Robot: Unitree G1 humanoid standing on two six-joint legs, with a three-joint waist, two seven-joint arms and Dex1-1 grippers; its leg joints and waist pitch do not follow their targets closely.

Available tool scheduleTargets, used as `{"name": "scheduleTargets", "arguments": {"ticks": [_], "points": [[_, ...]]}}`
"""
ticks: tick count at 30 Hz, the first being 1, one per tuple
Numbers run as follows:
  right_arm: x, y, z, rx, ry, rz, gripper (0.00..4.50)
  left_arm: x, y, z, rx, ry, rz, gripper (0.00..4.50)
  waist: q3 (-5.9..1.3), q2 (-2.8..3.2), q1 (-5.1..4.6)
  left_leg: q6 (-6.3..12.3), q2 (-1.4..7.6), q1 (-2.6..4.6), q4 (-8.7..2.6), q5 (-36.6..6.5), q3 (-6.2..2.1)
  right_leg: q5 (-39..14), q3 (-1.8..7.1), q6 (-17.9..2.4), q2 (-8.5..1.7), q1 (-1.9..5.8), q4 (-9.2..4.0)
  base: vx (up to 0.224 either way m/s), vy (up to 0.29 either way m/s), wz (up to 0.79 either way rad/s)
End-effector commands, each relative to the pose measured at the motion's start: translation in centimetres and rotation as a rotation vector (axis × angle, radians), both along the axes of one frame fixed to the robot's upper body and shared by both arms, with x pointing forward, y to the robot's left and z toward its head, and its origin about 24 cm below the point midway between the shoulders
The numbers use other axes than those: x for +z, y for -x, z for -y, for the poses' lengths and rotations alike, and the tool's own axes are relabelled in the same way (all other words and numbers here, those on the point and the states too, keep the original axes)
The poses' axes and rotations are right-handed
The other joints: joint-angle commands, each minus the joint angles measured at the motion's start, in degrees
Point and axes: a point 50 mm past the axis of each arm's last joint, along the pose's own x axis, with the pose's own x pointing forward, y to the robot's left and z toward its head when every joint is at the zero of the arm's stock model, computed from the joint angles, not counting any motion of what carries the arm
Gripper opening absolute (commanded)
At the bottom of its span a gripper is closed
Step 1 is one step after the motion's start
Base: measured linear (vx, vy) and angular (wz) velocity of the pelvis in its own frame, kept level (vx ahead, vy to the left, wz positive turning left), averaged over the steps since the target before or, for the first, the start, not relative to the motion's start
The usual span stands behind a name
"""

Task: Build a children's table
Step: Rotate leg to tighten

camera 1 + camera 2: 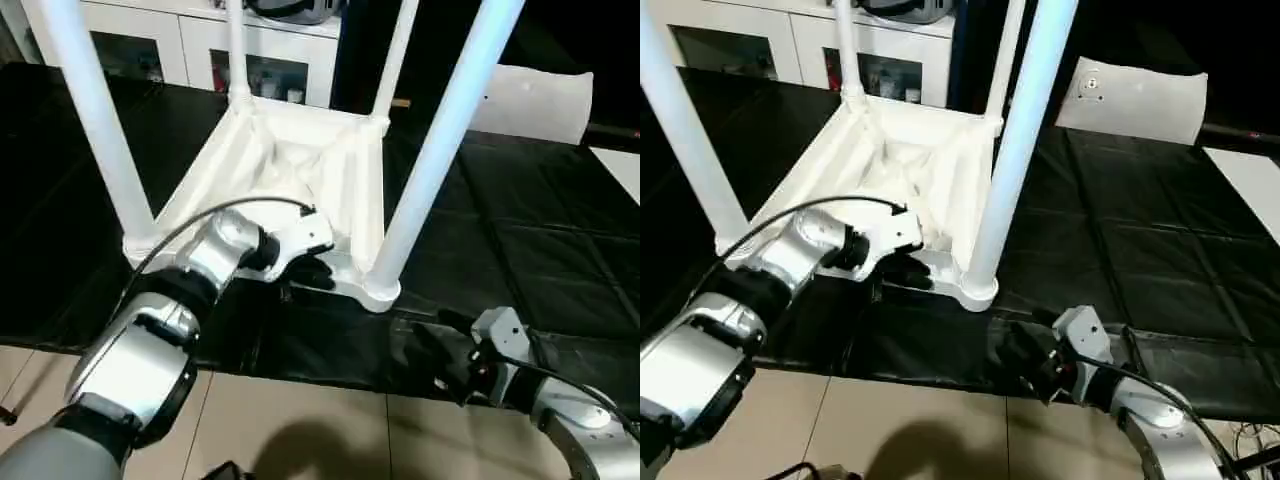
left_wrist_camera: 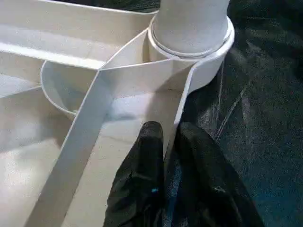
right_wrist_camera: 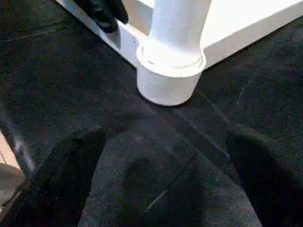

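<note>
The children's table [image 1: 290, 170] lies upside down on the black mat [image 1: 520, 250], tabletop underside up, with all four legs [image 1: 445, 130] standing in their corner sockets — assembly looks complete or nearly so, the step in hand being a check or a grip for handling.

Left gripper [image 2: 168, 142] sits on the tabletop's near rim, just beside the near corner socket [image 2: 189, 52]. Its jaws are pinching the thin rim wall: one finger inside, one outside.

Right gripper [image 3: 163, 165] hovers low over the mat, near that same socket but apart from it, jaws spread wide, holding nothing.

Judgement: the next move calls for the right gripper to take hold on the rim or near leg, so that both arms can turn the table upright.

Beyond the table, a white pillow-like block [image 1: 530, 100] rests on the mat and white cabinets [image 1: 180, 40] stand behind. Nothing lies between the right gripper and the socket — the tall legs themselves crowd any turning move.
</note>
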Motion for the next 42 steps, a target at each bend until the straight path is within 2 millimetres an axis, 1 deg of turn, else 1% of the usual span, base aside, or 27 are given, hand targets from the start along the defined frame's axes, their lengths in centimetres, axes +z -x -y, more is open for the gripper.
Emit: {"name": "scheduleTargets", "arguments": {"ticks": [1,7,8,9,12,15,16,19,20,21,22,24,25,26,27,28,29,30,31,32,33,34,35,37,38,40,42], "points": [[0.3,-0.8,0.2,-0.003,0.008,0.025,4.5,-1.1,0.5,-0.1,-0.026,-0.061,-0.052,0.29,-3.02,0.41,0.08,6.77,3.98,1.26,-3.95,-8.12,-1.25,10.05,2.12,-18.26,-5.7,1.19,-4.54,0.0,0.0,0.0],[0.7,-2.9,-0.5,0.037,-0.035,0.05,4.5,-1.0,0.4,-1.2,-0.018,-0.117,-0.085,0.04,-3.16,0.62,-0.26,7.06,4.04,1.25,-3.9,-7.69,-1.19,11.35,2.13,-19.21,-5.79,1.26,-4.3,0.0,0.0,0.0],[0.7,-3.0,-0.5,0.039,-0.035,0.051,4.5,-1.0,0.4,-1.2,-0.017,-0.118,-0.085,0.02,-3.19,0.5,-0.33,7.32,4.1,1.18,-3.8,-7.02,-1.2,12.53,2.11,-19.32,-5.74,1.38,-4.14,0.0,0.0,0.0],[0.7,-3.2,-0.4,0.047,-0.034,0.053,4.5,-1.0,0.3,-1.5,0.0,-0.118,-0.083,0.02,-3.3,0.8,-0.33,7.65,4.07,1.2,-3.7,-6.48,-1.17,13.77,2.1,-19.58,-5.8,1.39,-3.99,0.0,0.0,0.0],[0.5,-3.6,0.1,0.054,-0.029,0.066,4.5,-1.0,0.1,-2.7,0.113,-0.062,-0.065,0.02,-3.16,0.57,-0.7,8.02,4.0,1.06,-3.66,-6.86,-1.04,13.79,2.01,-20.19,-5.77,1.43,-4.13,0.0,0.0,0.0],[0.9,-3.2,-0.1,0.063,-0.047,0.088,4.5,-1.2,0.1,-3.9,0.213,0.009,-0.072,0.02,-2.91,0.34,-0.84,8.0,4.02,1.04,-3.87,-8.55,-1.05,10.23,2.02,-19.82,-5.66,1.35,-4.42,0.0,0.0,0.0],[1.2,-3.0,-0.3,0.073,-0.054,0.096,4.5,-1.4,0.3,-4.5,0.249,0.028,-0.077,0.02,-2.91,0.52,-0.86,7.74,4.08,1.1,-3.95,-9.38,-1.09,8.21,2.04,-19.67,-5.76,1.29,-4.58,0.0,0.0,0.0],[1.9,-2.8,-0.9,0.108,-0.077,0.114,4.5,-2.0,0.9,-6.5,0.348,0.044,-0.085,0.02,-2.74,0.19,-1.33,6.96,4.22,0.99,-4.35,-11.56,-1.08,3.72,2.07,-19.03,-5.5,1.06,-4.79,0.0,0.0,0.0],[2.0,-2.8,-1.0,0.115,-0.08,0.116,4.5,-2.0,1.0,-6.8,0.366,0.045,-0.085,0.02,-2.61,0.41,-1.39,6.73,4.18,1.04,-4.35,-12.1,-1.03,2.31,2.11,-18.86,-5.52,0.82,-4.93,0.0,0.0,0.0],[2.3,-2.8,-1.4,0.135,-0.086,0.123,4.5,-2.2,1.3,-7.6,0.409,0.046,-0.087,0.02,-2.39,0.47,-1.57,5.84,4.19,1.25,-4.45,-13.78,-0.84,-1.16,2.21,-18.42,-5.44,0.39,-5.27,0.0,0.0,0.0],[2.6,-2.9,-1.7,0.153,-0.089,0.131,4.5,-2.3,1.7,-8.2,0.444,0.047,-0.088,0.02,-2.25,0.0,-1.86,4.9,4.34,1.08,-4.7,-14.51,-0.79,-4.03,2.24,-17.65,-5.38,0.35,-5.52,0.0,0.0,0.0],[3.6,-3.5,-2.4,0.173,-0.094,0.15,4.5,-2.5,2.7,-9.1,0.471,0.04,-0.093,0.02,-2.13,0.14,-2.01,3.66,4.34,1.01,-4.93,-14.61,-0.75,-7.1,2.25,-16.46,-5.33,0.15,-5.64,0.0,0.0,0.0],[3.7,-3.6,-2.5,0.175,-0.095,0.152,4.5,-2.5,2.9,-9.1,0.472,0.039,-0.093,0.02,-2.16,0.36,-2.29,2.81,4.4,0.82,-5.22,-14.79,-0.96,-8.41,2.21,-15.58,-5.32,0.25,-5.58,0.0,0.0,0.0],[4.1,-3.7,-2.8,0.181,-0.097,0.158,4.5,-2.5,3.3,-9.3,0.474,0.035,-0.093,0.02,-2.1,0.02,-2.42,2.59,4.28,0.81,-5.24,-15.02,-0.86,-9.18,2.19,-15.12,-5.17,0.07,-5.75,0.0,0.0,0.0],[4.2,-3.8,-2.9,0.184,-0.098,0.161,4.5,-2.6,3.4,-9.3,0.472,0.035,-0.092,0.02,-2.1,0.39,-2.3,2.09,4.32,1.16,-5.19,-15.46,-0.81,-9.56,2.38,-14.71,-5.18,-0.33,-5.79,0.0,0.0,0.0],[4.7,-4.0,-3.3,0.195,-0.101,0.169,4.5,-2.4,4.0,-9.2,0.466,0.039,-0.084,0.02,-2.08,0.1,-2.29,1.71,4.41,1.32,-5.19,-15.97,-0.77,-9.75,2.48,-14.51,-5.29,-0.49,-5.86,0.0,0.0,0.0],[4.9,-4.1,-3.5,0.2,-0.102,0.172,4.5,-2.3,4.2,-9.1,0.462,0.043,-0.078,0.02,-2.14,0.1,-2.42,1.62,4.45,1.02,-5.32,-15.21,-0.87,-8.89,2.46,-14.42,-5.26,-0.19,-5.6,0.0,0.0,0.0],[4.9,-4.1,-3.5,0.2,-0.102,0.172,4.5,-2.3,4.2,-9.1,0.462,0.043,-0.078,0.02,-2.19,0.22,-2.27,2.04,4.43,1.16,-5.17,-13.97,-0.66,-6.68,2.55,-14.29,-5.08,-0.51,-5.54,0.0,0.0,0.0],[5.5,-4.2,-4.0,0.209,-0.107,0.177,4.5,-1.6,4.8,-7.7,0.321,0.112,-0.009,0.02,-2.41,0.32,-2.1,2.59,4.4,1.37,-5.01,-12.61,-0.58,-3.93,2.6,-14.49,-5.13,-0.48,-5.44,0.0,0.0,0.0],[5.7,-4.2,-4.1,0.212,-0.108,0.178,4.5,-1.2,5.1,-7.1,0.266,0.136,0.013,0.02,-2.63,0.02,-2.16,3.4,4.26,0.91,-4.92,-9.99,-0.52,0.11,2.58,-14.24,-5.02,0.01,-5.11,0.0,0.0,0.0],[5.7,-4.2,-4.1,0.212,-0.108,0.178,4.5,-1.2,5.1,-7.1,0.266,0.136,0.013,0.02,-2.85,0.08,-1.94,3.88,4.26,1.11,-4.7,-8.33,-0.47,2.84,2.58,-14.24,-5.02,0.05,-4.87,0.0,0.0,0.0],[5.8,-4.2,-4.3,0.214,-0.108,0.179,4.5,-0.9,5.1,-6.5,0.223,0.154,0.05,0.02,-3.11,0.22,-1.91,5.3,4.21,1.3,-4.39,-4.99,-0.36,8.81,2.46,-14.59,-4.82,0.01,-4.27,0.0,0.0,0.0],[5.9,-4.2,-4.3,0.215,-0.109,0.179,4.5,-0.7,5.1,-6.3,0.207,0.162,0.067,0.02,-3.23,0.44,-1.69,5.97,4.24,1.46,-4.28,-3.6,-0.4,11.38,2.37,-14.88,-4.72,-0.04,-4.09,0.0,0.0,0.0],[6.1,-4.2,-4.4,0.221,-0.11,0.178,4.5,0.0,4.5,-5.9,0.197,0.166,0.121,0.02,-3.7,0.1,-1.16,8.48,4.08,1.38,-3.57,2.2,-0.24,21.79,2.21,-15.26,-4.55,0.32,-3.09,0.0,0.0,0.0],[6.3,-4.2,-4.5,0.228,-0.108,0.176,4.5,0.6,4.2,-5.7,0.176,0.16,0.14,0.33,-3.92,0.23,-0.73,9.26,4.03,1.46,-3.26,4.31,-0.2,25.25,2.14,-15.18,-4.43,0.27,-2.77,0.0,0.0,0.0],[6.4,-4.0,-4.6,0.234,-0.108,0.174,4.5,1.4,3.5,-5.7,0.168,0.152,0.175,0.42,-3.85,0.24,-0.37,9.66,4.04,1.39,-3.23,5.04,-0.14,26.76,2.02,-14.92,-4.49,0.18,-2.62,0.0,0.0,0.0],[6.6,-3.9,-4.6,0.238,-0.109,0.171,4.5,2.0,3.1,-5.7,0.159,0.14,0.191,0.47,-3.61,0.19,-0.1,8.52,4.12,1.38,-3.55,1.66,-0.14,22.18,2.0,-14.81,-4.72,0.16,-3.03,0.0,0.0,0.0]]}}
